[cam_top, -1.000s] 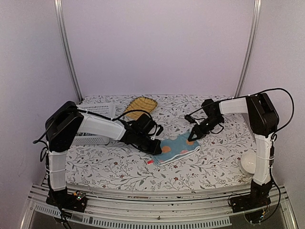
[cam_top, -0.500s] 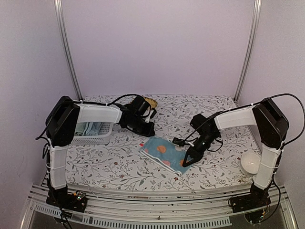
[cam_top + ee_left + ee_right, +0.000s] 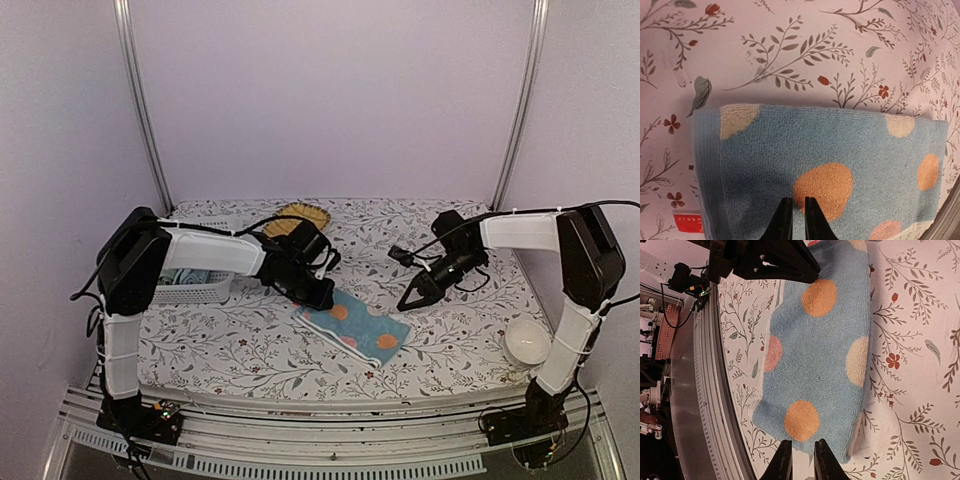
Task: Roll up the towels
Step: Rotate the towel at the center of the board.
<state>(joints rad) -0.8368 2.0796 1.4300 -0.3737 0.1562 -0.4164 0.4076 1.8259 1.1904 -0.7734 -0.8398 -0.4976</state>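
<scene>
The smaller towel [image 3: 352, 327], light blue with orange and cream spots, lies folded flat in a strip on the floral table. In the left wrist view this towel [image 3: 830, 150] fills the lower half, with a red label [image 3: 688, 223] at its corner. My left gripper [image 3: 325, 297] hovers over the towel's far-left end; its tips [image 3: 794, 200] stand a slit apart over an orange spot and hold nothing. My right gripper [image 3: 408, 303] is just off the towel's right end, open and empty [image 3: 803, 442]. A bit of light-blue cloth [image 3: 183, 278] shows in the basket.
A white slatted basket [image 3: 200, 293] stands at the left under my left arm. A yellow leaf-shaped tray [image 3: 300, 215] sits at the back. A white bowl [image 3: 527, 341] rests near the right front edge. The table's metal front rail [image 3: 695, 390] runs close to the towel.
The towel turned on the table, its right end coming nearer the front. My left gripper swung back, then returned over its left end. My right gripper lifted off the near right corner, up and right.
</scene>
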